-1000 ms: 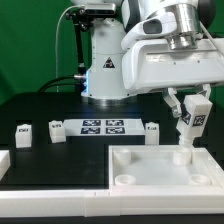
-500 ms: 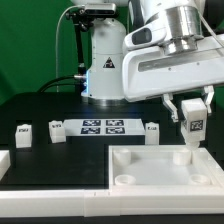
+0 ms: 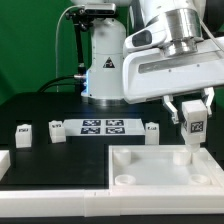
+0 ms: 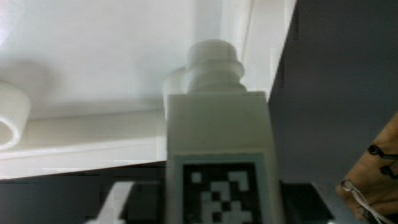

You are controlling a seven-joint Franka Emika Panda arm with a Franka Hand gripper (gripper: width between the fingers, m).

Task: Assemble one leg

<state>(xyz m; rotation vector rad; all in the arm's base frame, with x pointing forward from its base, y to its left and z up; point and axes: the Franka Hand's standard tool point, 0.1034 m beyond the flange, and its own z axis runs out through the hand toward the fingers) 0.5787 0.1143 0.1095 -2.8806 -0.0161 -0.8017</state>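
Observation:
My gripper [image 3: 191, 104] is shut on a white leg [image 3: 191, 133] with a black-and-white tag on its face. I hold it upright over the far right corner of the large white panel [image 3: 150, 168], its lower tip above the panel, a little to the side of the corner socket. In the wrist view the leg [image 4: 217, 140] fills the middle, its threaded tip pointing at the panel [image 4: 89, 70]. Three other legs stand on the black table: one [image 3: 22, 134] and another [image 3: 55, 130] at the exterior view's left, and a third [image 3: 151, 131] beside the marker board.
The marker board [image 3: 104, 126] lies flat at the back middle of the table. The robot base [image 3: 105, 65] stands behind it. A white block [image 3: 4, 163] lies at the exterior view's left edge.
The gripper has straightened the leg from a slight tilt to upright and lowered it a little. Little has moved in the last half second.

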